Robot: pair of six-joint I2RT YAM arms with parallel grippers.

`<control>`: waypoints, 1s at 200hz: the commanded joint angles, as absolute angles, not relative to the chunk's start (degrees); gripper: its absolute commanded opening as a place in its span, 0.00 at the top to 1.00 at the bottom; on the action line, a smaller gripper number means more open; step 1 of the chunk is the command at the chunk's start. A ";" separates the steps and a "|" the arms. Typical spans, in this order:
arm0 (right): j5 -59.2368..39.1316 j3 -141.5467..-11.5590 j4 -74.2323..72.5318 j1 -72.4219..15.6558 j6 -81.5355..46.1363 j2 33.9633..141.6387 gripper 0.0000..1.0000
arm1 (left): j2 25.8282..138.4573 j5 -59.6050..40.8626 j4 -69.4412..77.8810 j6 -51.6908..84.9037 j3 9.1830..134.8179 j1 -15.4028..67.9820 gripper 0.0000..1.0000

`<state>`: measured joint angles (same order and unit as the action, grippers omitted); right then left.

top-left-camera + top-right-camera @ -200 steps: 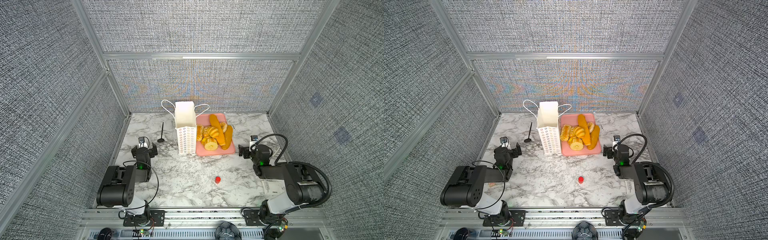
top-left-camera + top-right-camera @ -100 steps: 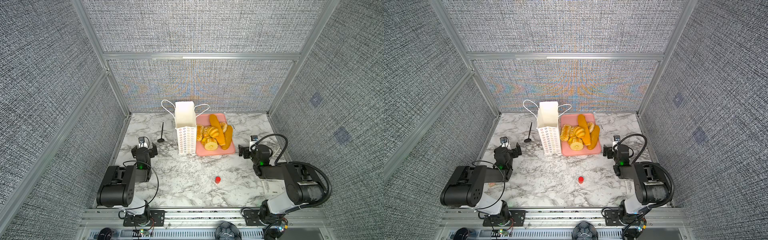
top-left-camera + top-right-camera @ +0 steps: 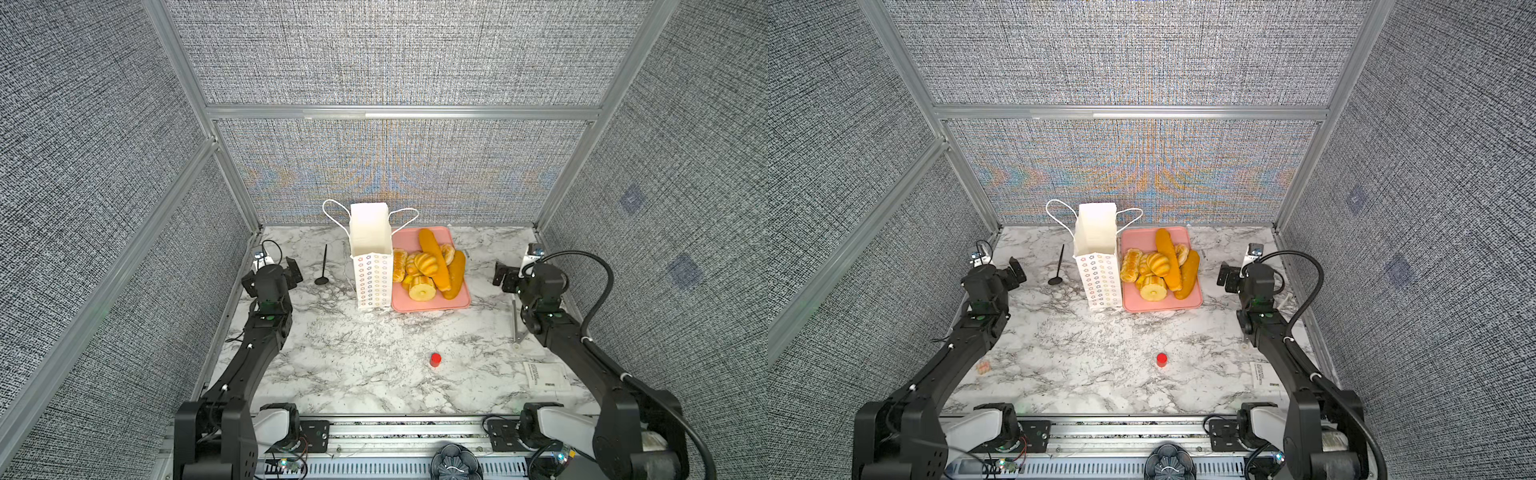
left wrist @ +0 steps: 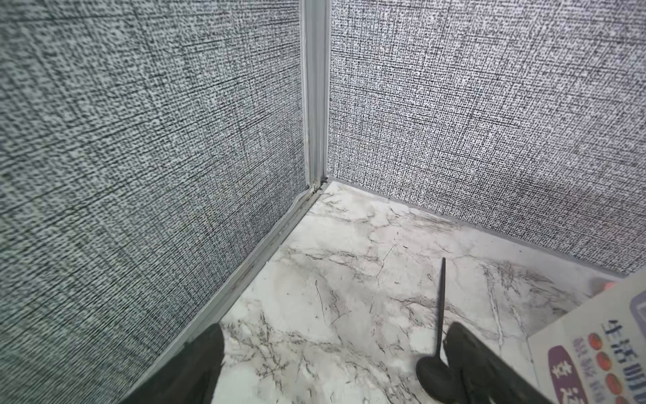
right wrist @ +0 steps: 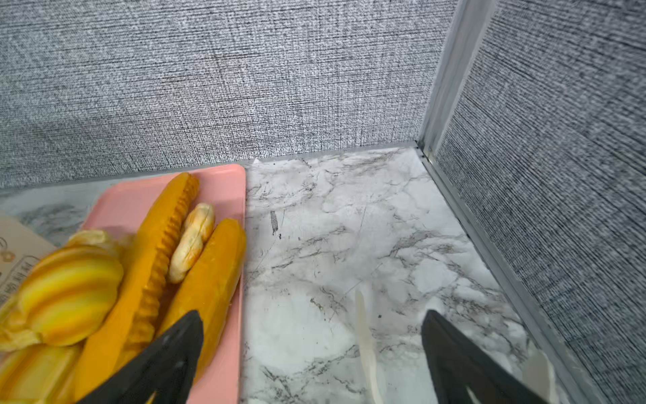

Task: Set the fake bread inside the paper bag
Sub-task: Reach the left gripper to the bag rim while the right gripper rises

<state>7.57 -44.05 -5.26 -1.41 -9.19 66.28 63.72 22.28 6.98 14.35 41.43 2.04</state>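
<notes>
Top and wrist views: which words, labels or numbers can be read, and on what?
No text reads clearly.
White slip on the table: printed lines, too small.
Side of the paper bag in the left wrist view: Chinese characters, blurred and cut off.
Paper bag in the right wrist view: blurred print.
Paper bag in the top views: coloured rings only, no words.

My left wrist view: the side panel of the tall narrow white paper bag [image 4: 594,353] carries a column of dark blue Chinese-style characters and a purple oval patch [image 4: 563,370] with white characters. Both are blurred and I cannot read them.
My right wrist view: the same bag [image 5: 15,255] shows small grey print, unreadable.
Both top views: a flat white paper slip [image 3: 545,375] [image 3: 1265,374] lies on the grey-veined marble-pattern tabletop [image 3: 374,374], about 4 o'clock from its centre. It has black printed lines, too small to read.
Nothing legible anywhere.
</notes>
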 commanded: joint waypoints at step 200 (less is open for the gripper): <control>-13.80 -78.05 60.60 -8.13 -30.20 57.15 0.18 | 63.06 -9.29 -57.35 43.34 80.57 12.91 0.18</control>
<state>-18.46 -75.46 55.31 -6.07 -30.65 55.22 59.88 -10.55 -54.70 42.57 76.53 8.32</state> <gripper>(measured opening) 0.837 0.819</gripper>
